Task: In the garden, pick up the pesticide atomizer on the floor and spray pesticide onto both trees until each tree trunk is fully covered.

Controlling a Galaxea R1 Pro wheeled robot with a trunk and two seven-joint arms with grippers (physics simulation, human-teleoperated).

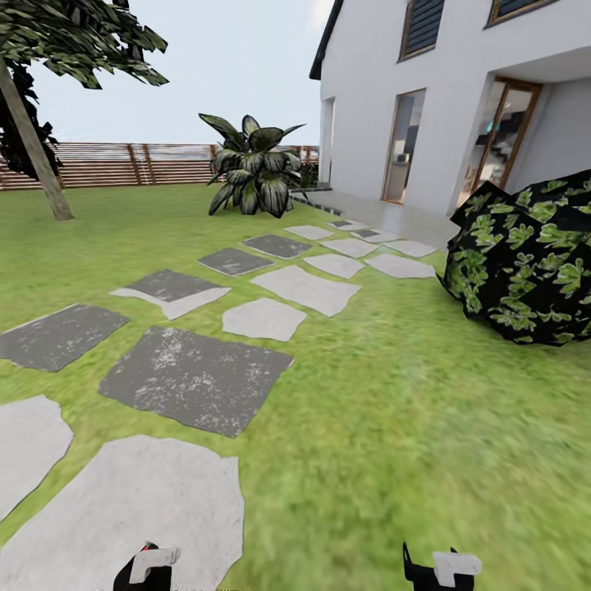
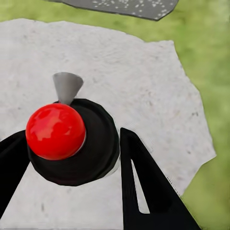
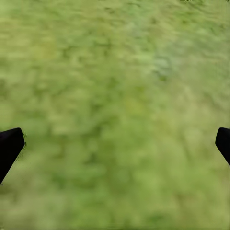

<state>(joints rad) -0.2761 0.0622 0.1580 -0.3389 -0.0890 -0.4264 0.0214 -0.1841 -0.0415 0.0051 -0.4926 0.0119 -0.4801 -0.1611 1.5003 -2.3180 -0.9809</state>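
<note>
The pesticide atomizer (image 2: pixel 55 129) has a round black body, a glossy red ball on top and a small grey cone nozzle. It sits between the black fingers of my left gripper (image 2: pixel 72 139), which is shut on it above a pale stone slab (image 2: pixel 143 81). At the head view's lower edge the left gripper (image 1: pixel 148 570) shows a speck of red. Over plain grass, my right gripper (image 3: pixel 115 143) is open and empty, also seen low in the head view (image 1: pixel 439 570). One tree trunk (image 1: pixel 37 152) leans at the far left of the lawn under dark leaf clumps (image 1: pixel 78 37).
A path of grey and pale stepping stones (image 1: pixel 193 377) runs from my base toward the white house (image 1: pixel 369 98). A dark leafy bush (image 1: pixel 525 263) bulks at the right, a broad-leaved plant (image 1: pixel 254 168) stands mid-distance, and a slat fence (image 1: pixel 139 164) closes the back.
</note>
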